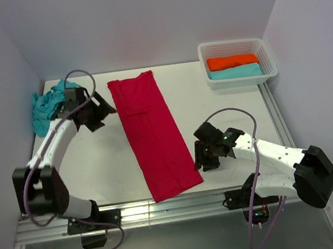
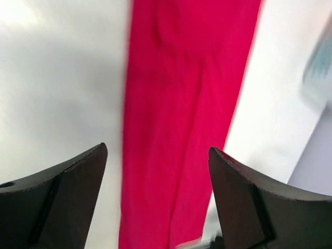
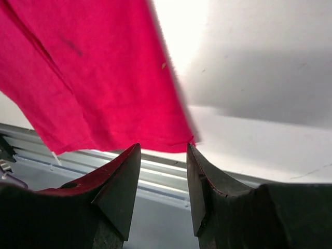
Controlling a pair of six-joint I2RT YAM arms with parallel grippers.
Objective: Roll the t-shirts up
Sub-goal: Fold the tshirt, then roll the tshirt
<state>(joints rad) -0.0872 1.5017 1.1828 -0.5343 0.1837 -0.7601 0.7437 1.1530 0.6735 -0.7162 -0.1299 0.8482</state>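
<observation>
Far left, a crumpled turquoise t-shirt [image 1: 46, 109] lies untouched. My left end effector [image 1: 95, 112] hovers empty, fingers apart. The red t-shirt [image 1: 152, 135] lies mid-desk [image 1: 225, 105] as a long strip, not yet rolled. My right end effector [image 1: 205, 156], slightly parted and empty, sits by its near corner.

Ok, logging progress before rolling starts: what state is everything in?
Crimson-red fabric t-shirt: folded into long strip, flat, unrolled.
Turquoise fabric t-shirt: crumpled heap, far-left corner.
White perforated plastic basket: holds orange tee, turquoise tee, both rolled.
Left gripper: open, empty.
Right gripper: open, empty.
</observation>
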